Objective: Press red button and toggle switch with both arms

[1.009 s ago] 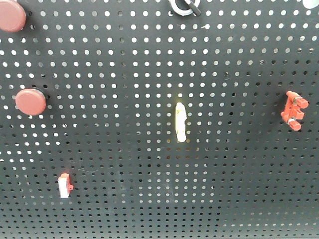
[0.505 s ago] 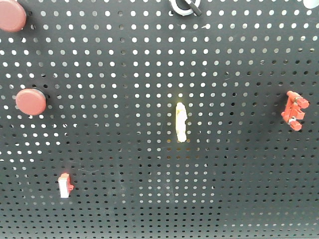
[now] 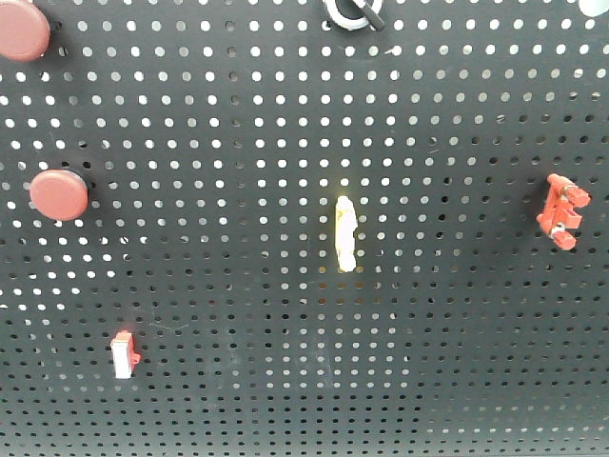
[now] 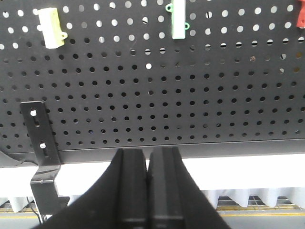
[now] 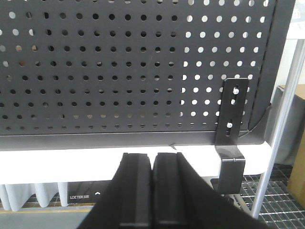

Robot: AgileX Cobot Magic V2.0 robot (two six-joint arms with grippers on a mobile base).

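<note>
In the front view two red buttons sit on the black pegboard (image 3: 285,362): one (image 3: 58,194) at mid left, one (image 3: 21,30) at the top left corner. The toggle switch (image 3: 350,13), a white ring with a black lever, is cut by the top edge. Neither arm shows in the front view. My left gripper (image 4: 147,155) is shut and empty, below the pegboard's lower edge (image 4: 190,149). My right gripper (image 5: 153,160) is shut and empty, also below the board's lower edge (image 5: 119,138).
On the board are a white rocker in a red frame (image 3: 123,355), a yellow-white piece (image 3: 345,233) and a red clip (image 3: 560,211). Black mounting brackets hang at the board's lower corners, one in the left wrist view (image 4: 42,157) and one in the right wrist view (image 5: 232,138).
</note>
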